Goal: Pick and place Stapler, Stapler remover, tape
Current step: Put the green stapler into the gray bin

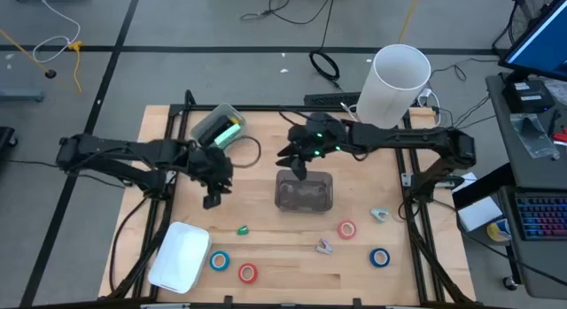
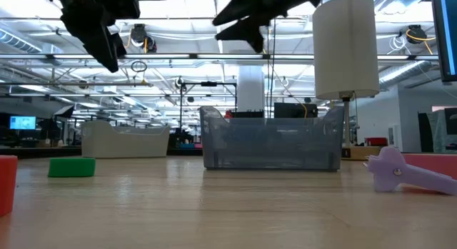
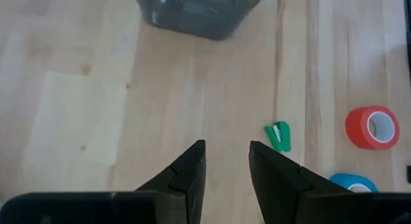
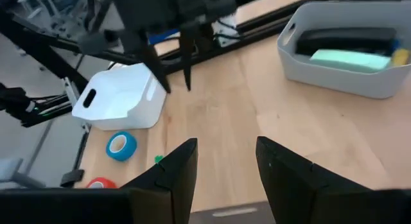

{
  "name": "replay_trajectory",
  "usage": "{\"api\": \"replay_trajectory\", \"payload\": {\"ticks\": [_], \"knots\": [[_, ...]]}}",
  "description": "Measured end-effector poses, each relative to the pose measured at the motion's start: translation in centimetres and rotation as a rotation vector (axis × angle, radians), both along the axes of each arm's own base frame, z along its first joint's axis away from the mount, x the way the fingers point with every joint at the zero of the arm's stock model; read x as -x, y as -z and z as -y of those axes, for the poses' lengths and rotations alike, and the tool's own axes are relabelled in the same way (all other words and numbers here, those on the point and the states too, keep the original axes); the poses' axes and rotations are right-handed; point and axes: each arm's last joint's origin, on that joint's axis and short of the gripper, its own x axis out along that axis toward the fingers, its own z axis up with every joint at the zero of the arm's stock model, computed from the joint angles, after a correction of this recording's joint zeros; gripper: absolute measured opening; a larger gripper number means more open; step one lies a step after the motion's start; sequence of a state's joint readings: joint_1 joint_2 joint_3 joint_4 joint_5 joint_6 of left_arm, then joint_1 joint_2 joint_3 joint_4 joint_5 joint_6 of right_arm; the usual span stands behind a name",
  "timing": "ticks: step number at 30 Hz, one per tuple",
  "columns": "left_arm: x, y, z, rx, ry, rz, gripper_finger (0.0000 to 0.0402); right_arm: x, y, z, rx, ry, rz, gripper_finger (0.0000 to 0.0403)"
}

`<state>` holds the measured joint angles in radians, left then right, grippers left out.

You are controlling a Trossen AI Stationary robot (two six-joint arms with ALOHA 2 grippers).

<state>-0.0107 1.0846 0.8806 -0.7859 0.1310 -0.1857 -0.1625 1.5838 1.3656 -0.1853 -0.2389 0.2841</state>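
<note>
Your left claw (image 1: pixel 213 199) hangs above the desk (image 1: pixel 266 150) left of the clear bin (image 1: pixel 304 190), its fingers spread a little and holding nothing. Your right claw (image 1: pixel 299 167) hovers over the bin's far edge, also parted and empty. The mint-green stapler (image 4: pixel 347 59) lies in the grey tray (image 1: pixel 219 127) at the desk's far left corner. Tape rolls sit along the near edge: a blue roll (image 1: pixel 219 260) and a red roll (image 1: pixel 247 273) beside the white container (image 1: pixel 181 255), another red roll (image 1: pixel 346 228) and another blue roll (image 1: pixel 379 257) toward the right.
</note>
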Motion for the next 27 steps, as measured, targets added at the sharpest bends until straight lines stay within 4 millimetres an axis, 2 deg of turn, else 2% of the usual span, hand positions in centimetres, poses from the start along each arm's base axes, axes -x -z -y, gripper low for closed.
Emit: {"api": "replay_trajectory", "payload": {"ticks": [8, 16, 22, 27], "knots": [[-2.7, 2.1, 2.4, 0.016, -0.009, -0.038, 0.012, 7.2, 1.4, -1.6, 0.006, -0.003, 0.165, 0.0155], [-4.7, 4.8, 4.0, 0.045, -0.038, -0.127, 0.012, 14.1, 4.3, -2.6, 0.024, 0.004, 0.341, 0.0155], [-6.0, 6.4, 5.1, 0.076, -0.07, -0.149, 0.012, 17.2, 6.7, -2.9, -0.008, 0.087, 0.381, 0.0155], [-6.3, 7.7, 6.3, 0.076, -0.039, -0.198, 0.012, 18.3, 7.7, -3.0, -0.042, 0.106, 0.379, 0.0155]]}}
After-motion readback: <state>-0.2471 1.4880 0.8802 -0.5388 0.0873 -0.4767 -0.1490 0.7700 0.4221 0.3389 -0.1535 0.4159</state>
